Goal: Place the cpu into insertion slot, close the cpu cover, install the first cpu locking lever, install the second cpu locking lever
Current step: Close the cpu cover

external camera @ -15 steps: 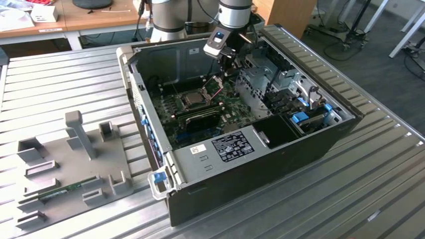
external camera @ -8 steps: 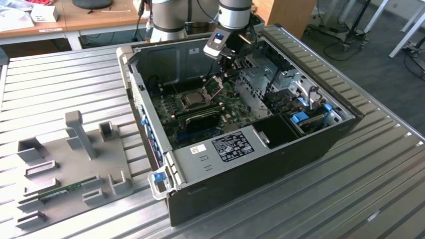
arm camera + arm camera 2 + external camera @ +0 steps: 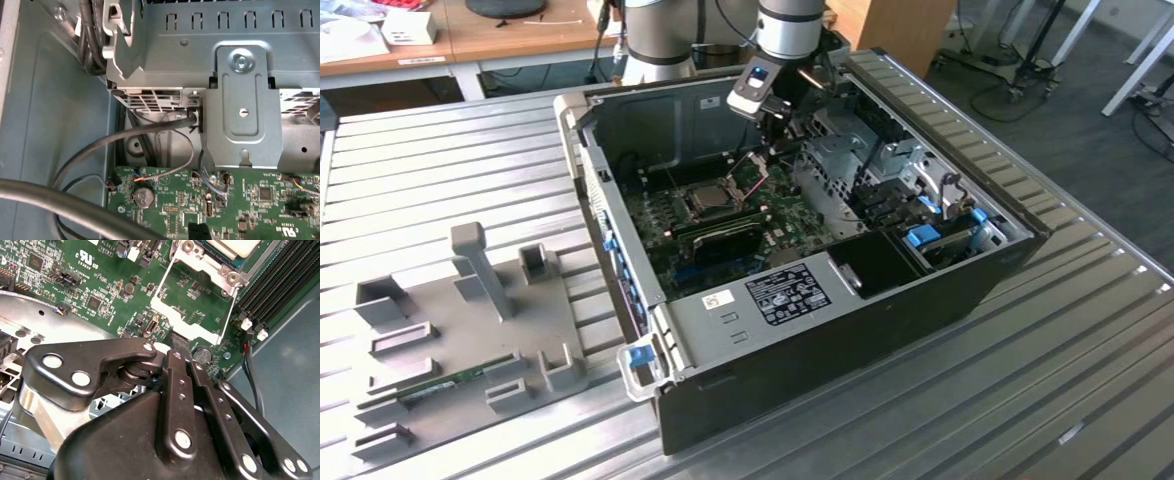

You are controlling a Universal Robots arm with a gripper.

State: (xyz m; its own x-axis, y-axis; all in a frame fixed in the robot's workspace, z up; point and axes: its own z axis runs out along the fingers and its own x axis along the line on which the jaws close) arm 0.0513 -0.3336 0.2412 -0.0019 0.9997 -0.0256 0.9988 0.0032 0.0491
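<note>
Closest to the lens in the second wrist view is the gripper (image 3: 180,342) itself. Its black linkage plates and bolt heads fan back from two fingers (image 3: 172,375) that run together into one narrow tip, with no gap visible between them. I cannot tell whether anything is pinched there. The tip lies right at the free edge of the cpu cover (image 3: 187,322), either touching it or just beside it. The cover is swung up away from the socket, and the green motherboard (image 3: 100,280) shows through its square window. Past the cover's hinged edge, farther out from the fingertips, the cpu (image 3: 237,246) sits in the insertion slot (image 3: 207,262) with its pale metal top uncovered. Long black memory slots (image 3: 280,285) run alongside the socket, and a coin battery (image 3: 202,356) lies just beside the tip.

In the first wrist view a thick grey cable (image 3: 50,202) crosses in front. Beyond it are the coin battery, thinner wires and a grey metal drive cage (image 3: 240,100) fixed inside the case.

In the exterior view the arm reaches down into the open computer case (image 3: 987,270), with the gripper low over the board, near the socket. The case lies on its side on a ribbed metal table (image 3: 1067,380). Well apart from the gripper, on the exterior view's left, rests a grey fixture tray (image 3: 447,345).
</note>
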